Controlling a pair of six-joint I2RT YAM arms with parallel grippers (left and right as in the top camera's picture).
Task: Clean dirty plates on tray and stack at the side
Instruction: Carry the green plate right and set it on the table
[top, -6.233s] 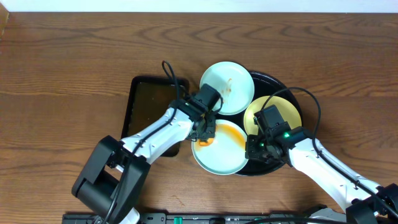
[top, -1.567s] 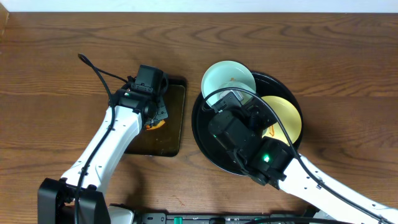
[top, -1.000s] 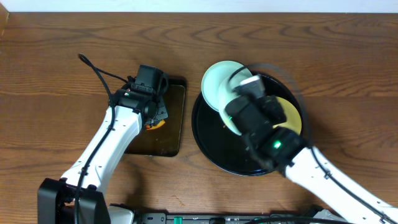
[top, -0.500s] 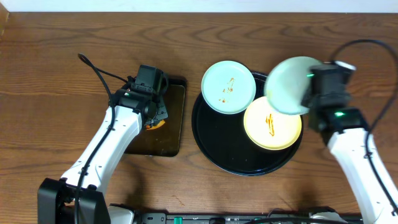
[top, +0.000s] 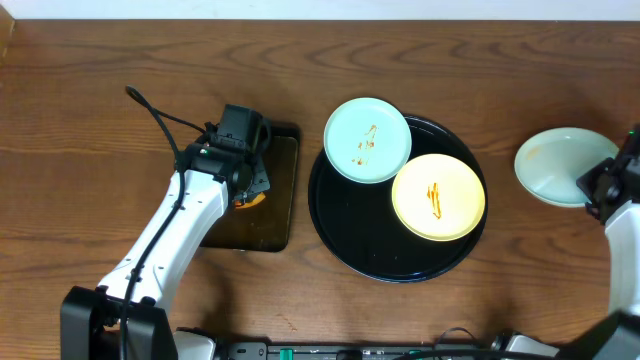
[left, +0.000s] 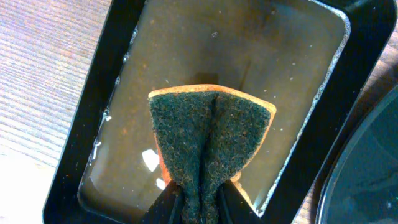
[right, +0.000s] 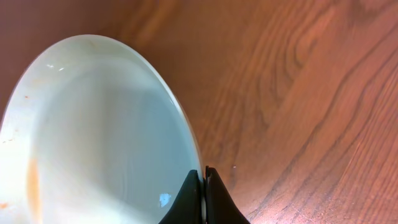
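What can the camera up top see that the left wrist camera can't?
Only the overhead view shows the smeared mint plate and yellow plate on the round black tray, and the right gripper holding a third plate off to the side. Only the left wrist view shows the green scrubby face of the sponge and bubbles in the liquid below it. Both show the left gripper pinching the sponge over the rectangular tray.
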